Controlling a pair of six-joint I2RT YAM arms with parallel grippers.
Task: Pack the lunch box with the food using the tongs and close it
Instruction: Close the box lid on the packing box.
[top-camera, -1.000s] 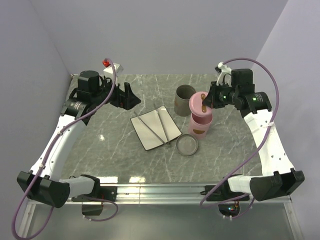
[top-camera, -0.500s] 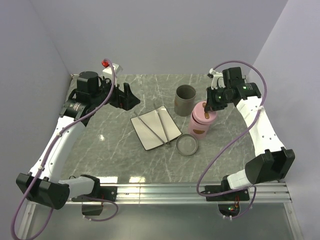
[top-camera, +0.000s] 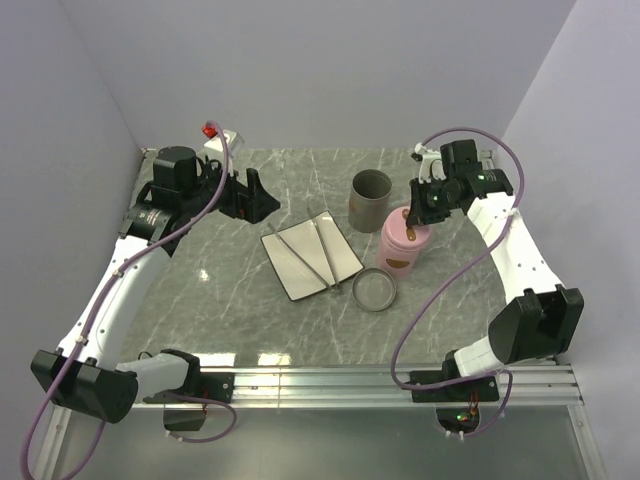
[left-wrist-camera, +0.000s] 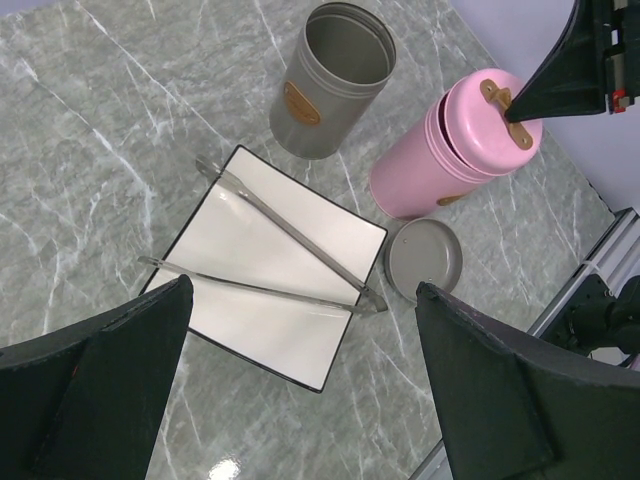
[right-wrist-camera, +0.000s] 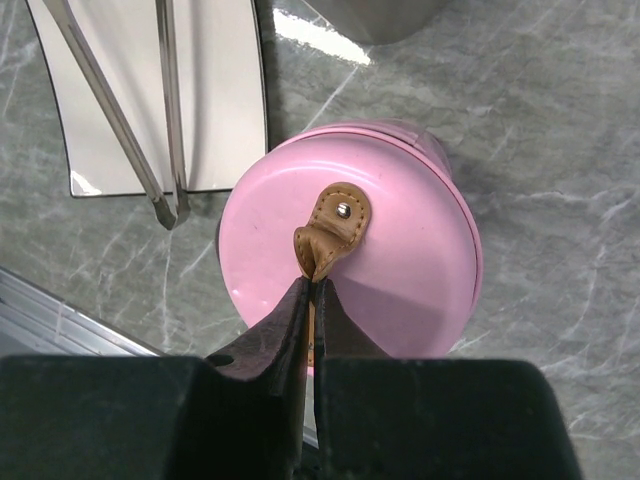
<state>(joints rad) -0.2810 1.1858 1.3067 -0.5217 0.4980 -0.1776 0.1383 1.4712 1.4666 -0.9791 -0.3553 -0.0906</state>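
While the left fingers hang spread wide and empty over the back-left of the grey veined marble counter, a small cable fitting, white with a red top, sits in the far corner behind them. It is partly cut off by the arm's purple cable, so its shape is hard to read.

Moving right, a square white plate with a thin dark rim lies flat and glossy. The tongs lie across it: two slim silver arms joined in a narrow V at the near end, open ends reaching past the plate's far edge.

Next, a grey metal tin stands upright and open, a small tan label on its wall, its depth hard to make out. Just in front, a round grey lid lies flat on the counter beside the plate's corner.

And on the right stands the pink lunch box, a smooth upright cylinder with its lid on. The right fingers are pinched tight on the tan leather strap riveted to that lid; the strap's middle is hidden under them.
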